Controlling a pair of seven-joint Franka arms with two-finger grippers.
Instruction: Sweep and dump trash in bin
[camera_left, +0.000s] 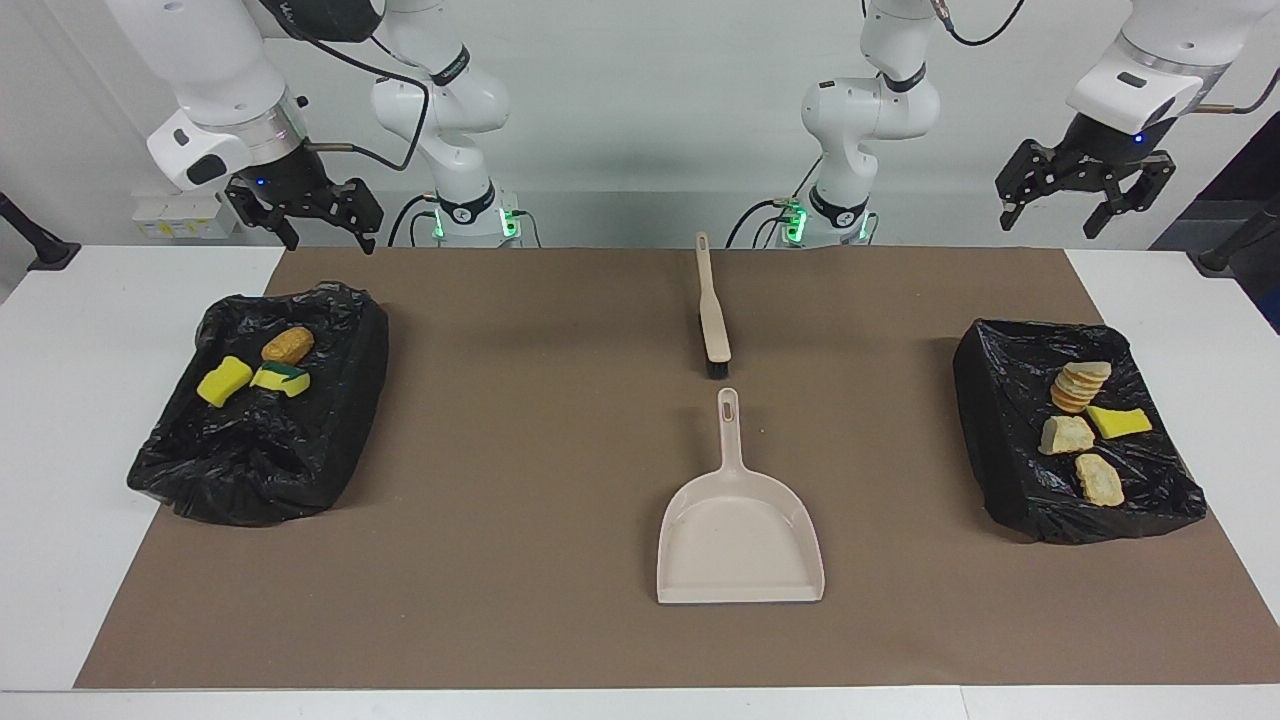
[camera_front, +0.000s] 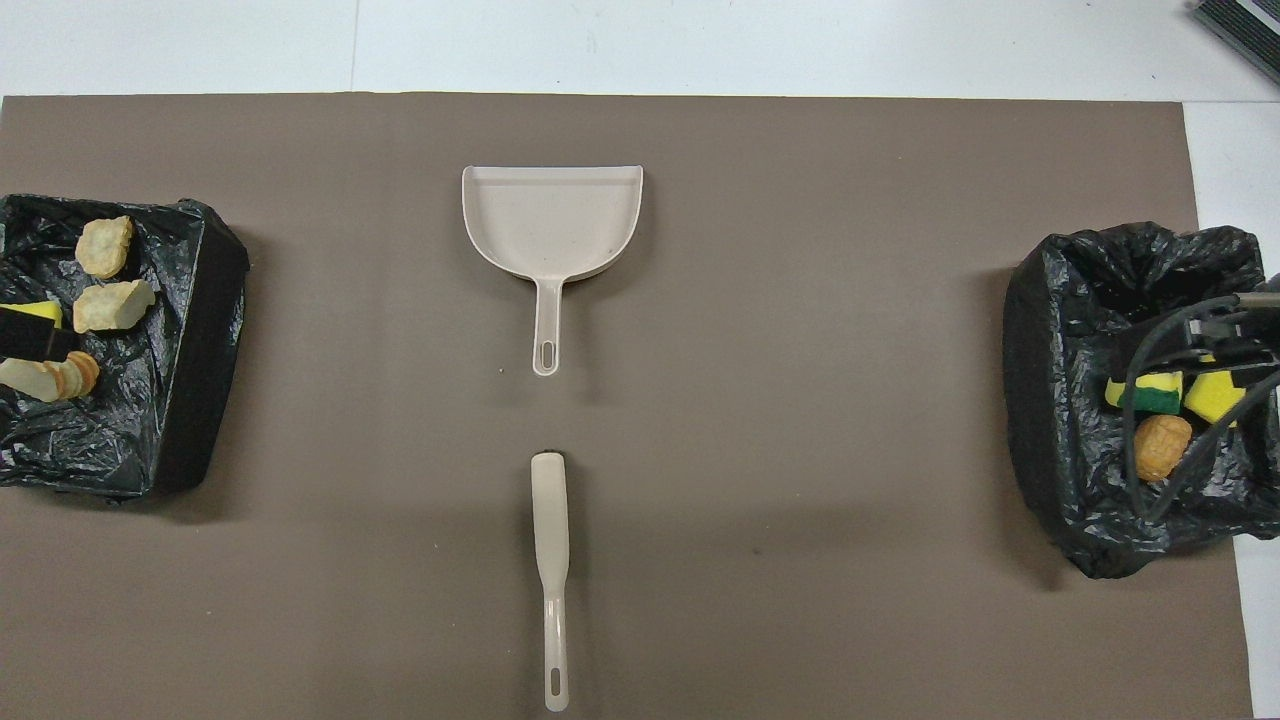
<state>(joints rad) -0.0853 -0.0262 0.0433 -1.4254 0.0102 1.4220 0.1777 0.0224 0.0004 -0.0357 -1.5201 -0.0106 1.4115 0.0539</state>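
Seven bits of trash already lay in black-lined bins at the two ends of the tabletop (camera_left: 60, 420), so by my reading the sweeping and dumping were done and the arms were merely standing clear. Taking the facing view from left to right: the right gripper (camera_left: 318, 222) hung above the robots' edge of the mat, near the bin at the right arm's end (camera_left: 270, 470), its jaws spread wide and holding nothing. In that bin sat two yellow sponge chunks (camera_left: 224, 381) and a tan bread-like lump (camera_left: 287, 345). At mid-mat the beige brush (camera_left: 712, 320) lay with its handle toward the robots, and the beige dustpan (camera_left: 738, 535), empty, lay just farther from the robots, its handle pointing at the brush head, the two close but apart. The bin at the left arm's end (camera_left: 1000, 480) held a stack of bread slices (camera_left: 1079, 386), two pale lumps (camera_left: 1066, 434) and one yellow sponge wedge (camera_left: 1118, 421). Above the robots' end of that bin the left gripper (camera_left: 1086, 195) hovered high, its jaws likewise fully open and empty. No trash showed on the brown mat (camera_left: 500, 560), so the next move, as I judge it, called only for parking the arms; should more sweeping be wanted, brush and dustpan lay unobstructed, with nothing between them and either gripper.
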